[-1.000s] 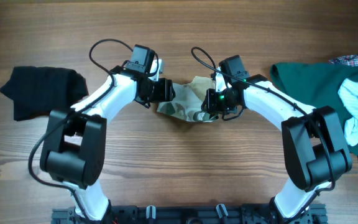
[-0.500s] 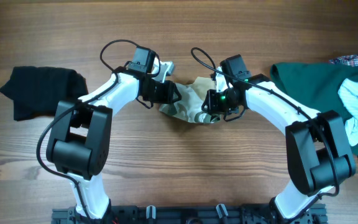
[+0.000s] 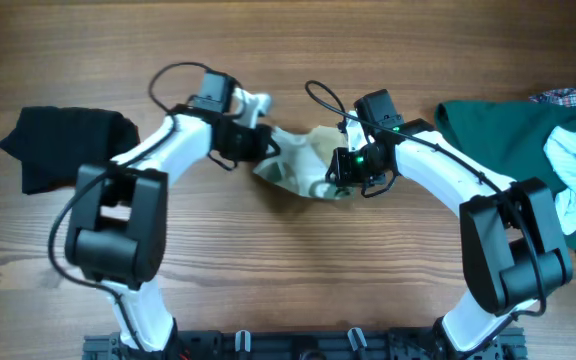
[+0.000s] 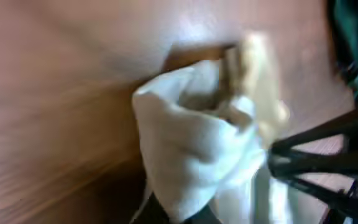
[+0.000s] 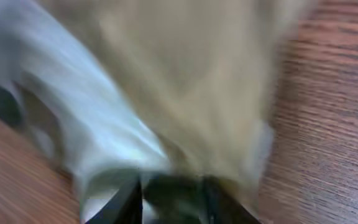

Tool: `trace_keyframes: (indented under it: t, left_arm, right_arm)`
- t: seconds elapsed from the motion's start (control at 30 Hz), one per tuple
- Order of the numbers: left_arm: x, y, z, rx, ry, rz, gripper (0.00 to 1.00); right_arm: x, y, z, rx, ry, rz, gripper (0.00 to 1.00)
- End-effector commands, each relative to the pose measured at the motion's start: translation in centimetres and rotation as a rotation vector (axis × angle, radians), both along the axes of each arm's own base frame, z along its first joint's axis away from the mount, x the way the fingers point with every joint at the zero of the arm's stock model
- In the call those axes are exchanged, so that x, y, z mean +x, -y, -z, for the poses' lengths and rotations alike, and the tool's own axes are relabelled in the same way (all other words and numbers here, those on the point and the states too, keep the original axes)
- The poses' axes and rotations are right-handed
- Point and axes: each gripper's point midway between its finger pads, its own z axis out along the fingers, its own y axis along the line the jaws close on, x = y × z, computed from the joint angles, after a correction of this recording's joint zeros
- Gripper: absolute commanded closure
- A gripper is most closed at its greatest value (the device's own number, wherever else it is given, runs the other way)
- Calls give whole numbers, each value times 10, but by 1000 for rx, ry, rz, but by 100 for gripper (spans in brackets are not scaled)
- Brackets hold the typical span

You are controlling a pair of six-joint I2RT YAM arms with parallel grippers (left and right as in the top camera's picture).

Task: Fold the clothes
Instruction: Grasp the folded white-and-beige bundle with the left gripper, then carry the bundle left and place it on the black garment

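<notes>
black garment (image 3: 63,145) left; green garment (image 3: 498,135) right

Both white arms bow inward over the worktop, elbows flared wide, wrists nearly meeting at centre. The left gripper (image 3: 266,148) and right gripper (image 3: 336,178) each pinch an end of the cream garment (image 3: 303,158).

Bunched cream-and-tan garment (image 3: 300,163) mid-table; black one (image 3: 63,145) left, green pile (image 3: 493,135) right

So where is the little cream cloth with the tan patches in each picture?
Overhead: the small cream-white fabric garment is just above the picture's centre.
Left wrist: bunched up, from the centre down to the bottom edge.
Right wrist: blurred, filling the upper middle.
Shared landmark: the brown wooden table beneath it.
</notes>
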Motion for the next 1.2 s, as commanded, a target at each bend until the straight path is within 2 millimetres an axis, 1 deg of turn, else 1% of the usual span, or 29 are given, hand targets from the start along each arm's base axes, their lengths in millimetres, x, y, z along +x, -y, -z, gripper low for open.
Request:
trace_keyframes:
  t: [0.0, 0.07, 0.17, 0.27, 0.33, 0.43, 0.5, 0.53, 0.57, 0.6, 0.7, 0.73, 0.77, 0.8, 0.9, 0.93, 1.0, 1.07, 1.17]
  left_arm:
    - [24, -36, -53, -42, 113, -105, 96]
    - [30, -52, -66, -44, 143, -145, 96]
    - [35, -72, -75, -41, 160, -190, 96]
    - [40, -93, -81, -39, 173, -240, 96]
    - [41, -108, -85, -34, 182, -268, 96]
    - [43, -144, -99, -5, 216, -312, 96]
    - [43, -162, -106, 4, 238, -345, 96]
    - [43, -174, -110, 6, 247, -375, 96]
    - [43, -181, -113, 7, 251, -391, 96]
    - [41, -194, -119, 9, 259, -422, 96]
    - [35, -220, -132, 36, 293, -453, 96]
    - [33, -233, -138, 49, 304, -480, 96]
    - [32, -241, -140, 54, 309, -501, 96]
    - [30, -254, -143, 60, 315, -531, 96]
    - [24, -294, -146, 82, 329, -618, 96]
    - [21, -304, -146, 91, 335, -633, 96]
    - [17, -324, -148, 105, 350, -674, 96]
    - [15, -339, -154, 98, 389, -685, 96]
    - [12, -356, -155, 132, 417, -703, 96]
  right_arm:
    - [5, -18, -47, 108, 156, -156, 63]
    - [7, -25, -74, 155, 249, -213, 58]
    - [9, -23, -108, 164, 353, -220, 54]
    - [8, -19, -124, 151, 401, -211, 53]
    - [6, -18, -124, 151, 391, -205, 53]
    - [5, -17, -122, 145, 370, -187, 53]
    - [5, -16, -122, 144, 370, -186, 54]
    - [5, -16, -122, 144, 370, -186, 53]
    - [5, -16, -122, 145, 369, -185, 53]
    - [5, -16, -121, 146, 364, -177, 54]
    - [9, -10, -119, 115, 355, -127, 54]
    - [9, -10, -119, 112, 356, -126, 55]
    - [9, -10, -119, 113, 356, -126, 55]
    - [9, -10, -119, 113, 356, -126, 55]
    - [8, -10, -118, 115, 350, -119, 55]
    - [8, -10, -118, 113, 346, -120, 56]
    - [6, -9, -117, 111, 337, -119, 55]
    - [5, -9, -116, 109, 333, -119, 55]
    - [5, -9, -116, 111, 322, -103, 55]
